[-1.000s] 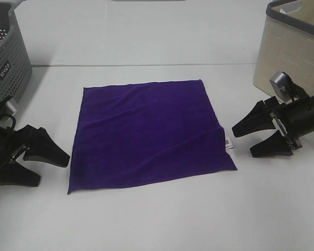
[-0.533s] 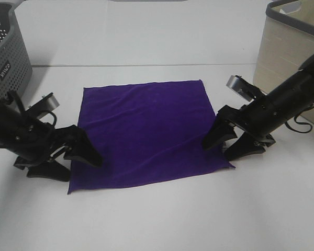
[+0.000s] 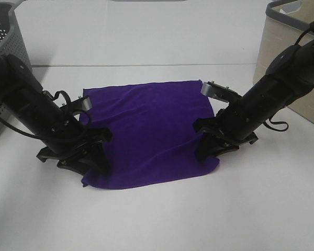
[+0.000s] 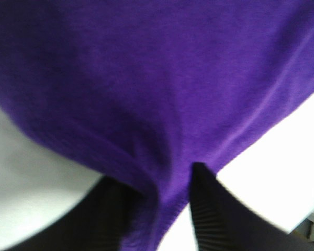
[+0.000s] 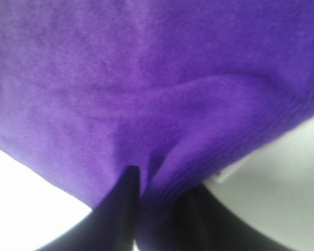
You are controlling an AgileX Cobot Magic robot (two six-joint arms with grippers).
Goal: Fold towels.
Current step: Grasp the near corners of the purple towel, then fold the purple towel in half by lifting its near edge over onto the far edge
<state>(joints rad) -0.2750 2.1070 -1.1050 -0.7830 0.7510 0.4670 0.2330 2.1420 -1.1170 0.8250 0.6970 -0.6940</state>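
Note:
The deep purple towel (image 3: pixel 152 130) lies flat on the white table (image 3: pixel 157 219). My left gripper (image 3: pixel 101 152) is at its left edge near the front corner, and my right gripper (image 3: pixel 201 140) is at its right edge near the front corner. In the left wrist view the black fingers (image 4: pixel 214 214) have a ridge of purple cloth (image 4: pixel 157 104) pinched between them. In the right wrist view the fingers (image 5: pixel 118 209) also close on a raised fold of cloth (image 5: pixel 162 104), with a bit of white tag (image 5: pixel 225 172) beside it. The tag is hidden in the high view.
A grey perforated basket (image 3: pixel 5 47) stands at the back left, behind the left arm. A beige bin (image 3: pixel 288 52) with a grey rim stands at the back right, behind the right arm.
Both arms have swung in from the table's sides onto the towel's side edges and closed on the cloth. The towel's front corners have been drawn inward.

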